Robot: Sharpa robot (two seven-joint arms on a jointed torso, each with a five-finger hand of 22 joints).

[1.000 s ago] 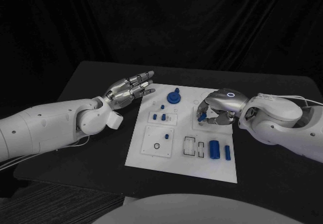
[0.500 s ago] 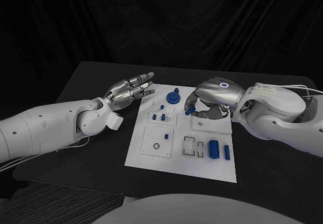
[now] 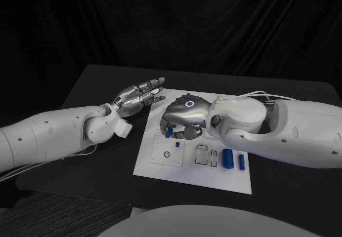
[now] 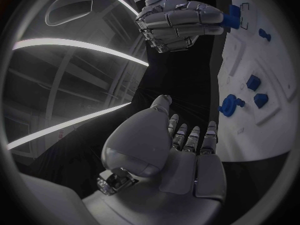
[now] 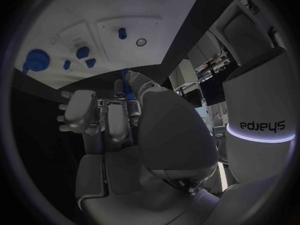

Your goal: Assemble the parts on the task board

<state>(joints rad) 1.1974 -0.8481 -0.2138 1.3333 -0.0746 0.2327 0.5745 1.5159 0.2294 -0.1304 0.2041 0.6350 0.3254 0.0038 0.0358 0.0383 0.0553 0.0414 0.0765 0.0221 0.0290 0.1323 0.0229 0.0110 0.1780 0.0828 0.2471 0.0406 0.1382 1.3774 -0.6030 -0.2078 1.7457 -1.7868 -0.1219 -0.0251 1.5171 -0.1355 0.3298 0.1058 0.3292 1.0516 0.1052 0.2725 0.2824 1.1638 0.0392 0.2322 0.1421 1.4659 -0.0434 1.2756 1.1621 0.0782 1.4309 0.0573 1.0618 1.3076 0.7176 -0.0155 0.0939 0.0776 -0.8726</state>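
The right robot hand (image 3: 184,114) is hovering over the white task board (image 3: 192,175) on the black tabletop (image 3: 106,170), its fingers pinching a small blue part (image 3: 169,132). The left robot hand (image 3: 139,94) is waiting just beside the board, palm sideways, fingers spread, holding nothing. More blue parts (image 3: 234,159) are lying near the right robot hand's wrist.

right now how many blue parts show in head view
4: long blue cylinder and slim bar near right, small peg mid-board, held part in right hand's fingers. Others may be hidden.

Black table (image 3: 106,163) before dark drapes (image 3: 171,34)
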